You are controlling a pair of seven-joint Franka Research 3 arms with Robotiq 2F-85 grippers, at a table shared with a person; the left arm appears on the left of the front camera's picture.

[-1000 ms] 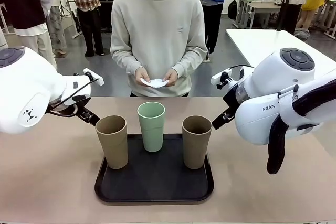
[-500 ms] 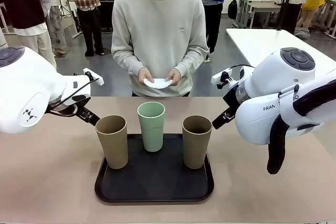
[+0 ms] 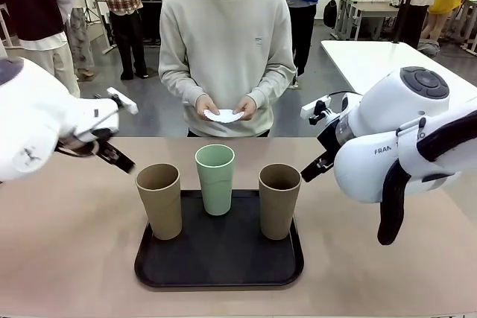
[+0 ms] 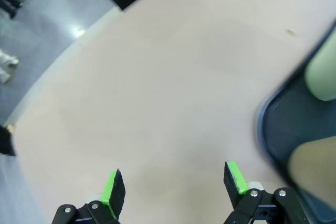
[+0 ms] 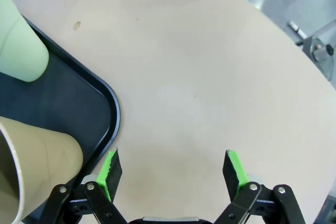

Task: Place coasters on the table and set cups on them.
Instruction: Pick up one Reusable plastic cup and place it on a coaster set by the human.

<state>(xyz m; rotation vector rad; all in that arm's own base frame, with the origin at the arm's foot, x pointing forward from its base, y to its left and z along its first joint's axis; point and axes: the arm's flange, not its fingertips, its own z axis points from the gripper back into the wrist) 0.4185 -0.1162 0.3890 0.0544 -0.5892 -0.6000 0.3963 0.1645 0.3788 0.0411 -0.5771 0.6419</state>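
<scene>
Now | left pincer (image 4: 173,171) apart | right pincer (image 5: 171,155) apart | 3 cups (image 3: 215,178) on tray (image 3: 220,262) between them

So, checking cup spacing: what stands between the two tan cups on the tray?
The mint green cup, set a little farther back on the black tray, in the front view.

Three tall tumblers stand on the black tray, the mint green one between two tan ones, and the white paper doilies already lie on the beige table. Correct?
No. The front view shows the white paper doilies held in the person's hands, not lying on the beige table. The tumblers on the black rounded tray are as stated.
</scene>
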